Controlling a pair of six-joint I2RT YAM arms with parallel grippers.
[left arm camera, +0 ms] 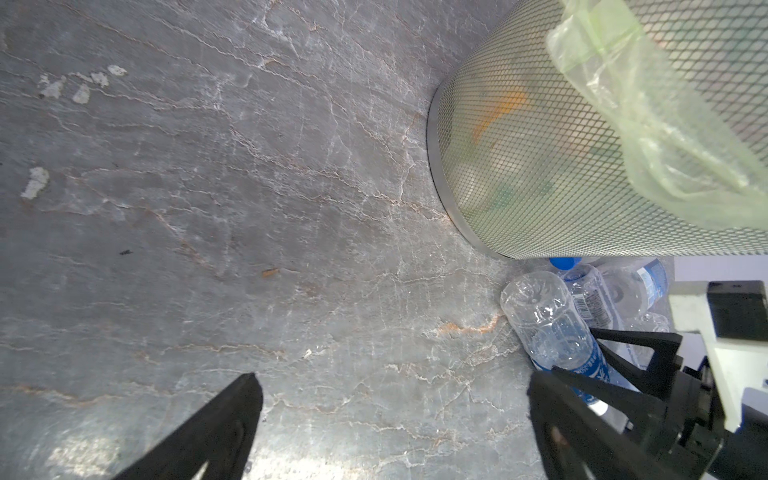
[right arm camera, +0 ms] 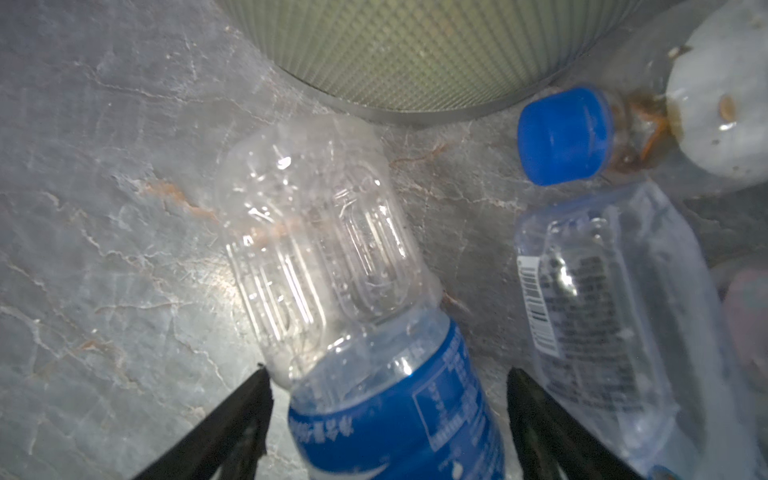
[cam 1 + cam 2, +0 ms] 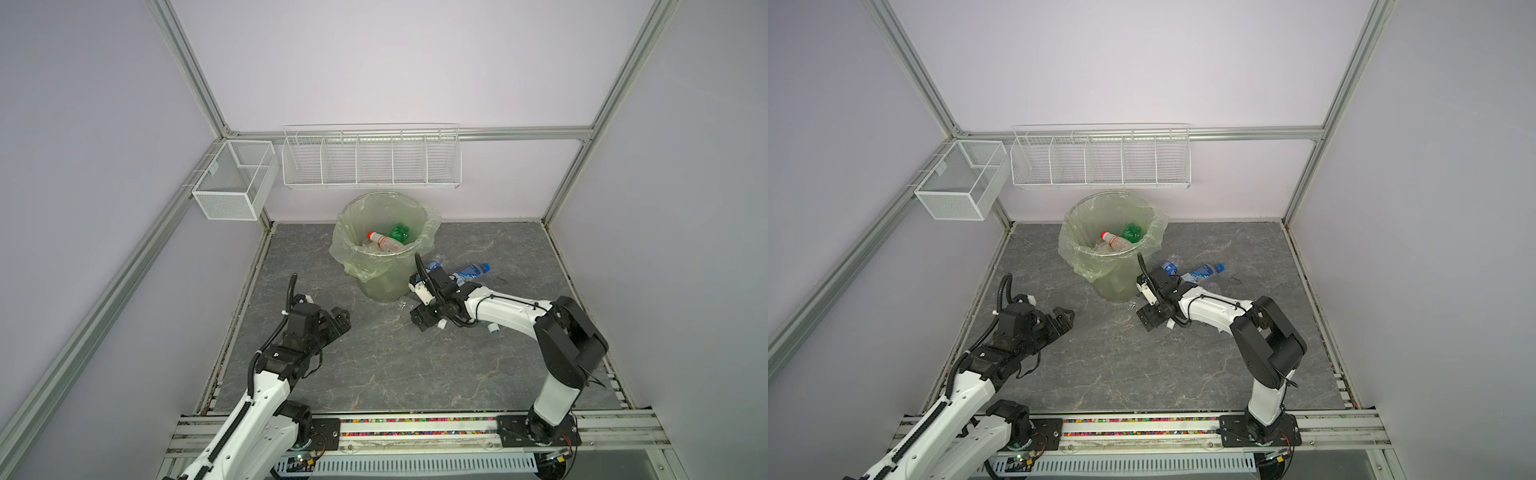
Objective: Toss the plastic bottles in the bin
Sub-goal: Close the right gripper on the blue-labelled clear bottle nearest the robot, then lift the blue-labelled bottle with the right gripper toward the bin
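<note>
Student: Room and surface, starting at the left?

Tutor: Pale lilac panels in an aluminium frame; floor of grey, veined, stone-look slab. A white mesh basket hangs on the left wall, and a white wire rack of five compartments on the back wall.

Student: Moving right?

Tutor: The left gripper is poised over bare floor, left of the bin, fingers spread wide, holding nothing. The bin, round, mesh-walled and lined with a pale-green bag folded over its rim, stands at back centre beneath the rack. Inside lie a red-capped bottle and a green bottle.

Student: And right of the bin?

Tutor: Low at its base, the right gripper straddles a blue-labelled bottle lying on the floor. Its fingers stand apart on either side, one tip seemingly touching the clear wall, though the close view leaves contact uncertain. Further blue-capped bottles lie just beside it, near the bin's foot.
</note>
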